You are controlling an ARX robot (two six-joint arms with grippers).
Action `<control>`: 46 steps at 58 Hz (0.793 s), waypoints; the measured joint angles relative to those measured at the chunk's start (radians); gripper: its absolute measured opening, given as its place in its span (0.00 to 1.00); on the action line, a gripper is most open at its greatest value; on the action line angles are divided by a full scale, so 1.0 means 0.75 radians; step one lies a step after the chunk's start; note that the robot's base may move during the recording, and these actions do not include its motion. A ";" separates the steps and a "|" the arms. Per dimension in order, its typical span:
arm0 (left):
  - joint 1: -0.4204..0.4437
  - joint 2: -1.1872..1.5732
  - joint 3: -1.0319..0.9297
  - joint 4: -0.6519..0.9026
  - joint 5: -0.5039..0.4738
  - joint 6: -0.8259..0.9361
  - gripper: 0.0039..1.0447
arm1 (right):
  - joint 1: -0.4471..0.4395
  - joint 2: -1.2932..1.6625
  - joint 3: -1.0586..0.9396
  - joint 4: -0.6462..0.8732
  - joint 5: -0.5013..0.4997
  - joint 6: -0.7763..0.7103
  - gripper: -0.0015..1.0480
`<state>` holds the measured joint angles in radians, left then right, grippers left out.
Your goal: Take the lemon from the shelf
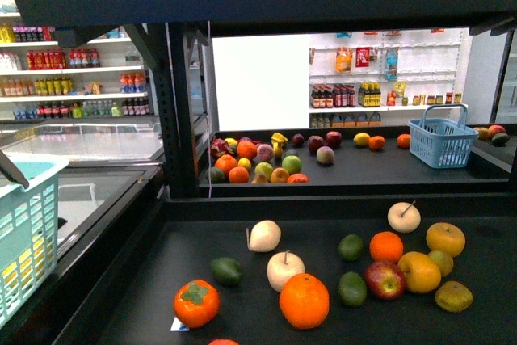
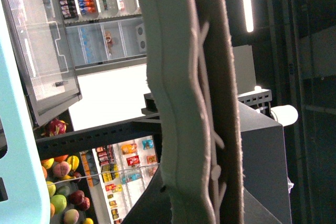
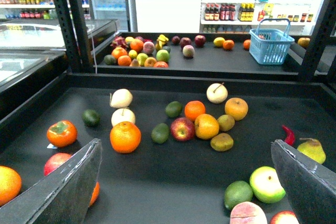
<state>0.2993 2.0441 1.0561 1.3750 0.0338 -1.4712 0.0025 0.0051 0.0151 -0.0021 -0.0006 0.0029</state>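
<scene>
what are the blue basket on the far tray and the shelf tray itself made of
The blue basket looks like moulded plastic: an open lattice wall, a thin hoop handle, a slight sheen. The shelf tray seems to be matte black painted metal or board; its flat, dull surface leaves that open.

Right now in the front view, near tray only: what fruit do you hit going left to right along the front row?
Persimmon → dark green lime → pale apple → big orange → green lime → red apple → yellow-orange fruit → yellowish fruit at far right.

Dark grey, seemingly padded jaws.
</scene>
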 joint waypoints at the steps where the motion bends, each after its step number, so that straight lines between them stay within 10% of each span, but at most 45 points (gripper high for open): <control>1: 0.003 0.001 0.000 0.002 0.000 -0.002 0.07 | 0.000 0.000 0.000 0.000 0.000 0.000 0.93; 13: 0.021 0.000 -0.014 -0.002 0.011 -0.018 0.07 | 0.000 0.000 0.000 0.000 0.000 0.000 0.93; 46: 0.038 -0.160 -0.087 -0.196 0.095 0.096 0.93 | -0.001 0.000 0.001 0.000 0.000 0.000 0.93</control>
<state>0.3279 1.9244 0.9909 1.2282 0.1047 -1.3994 0.0021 0.0051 0.0154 -0.0021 -0.0006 0.0029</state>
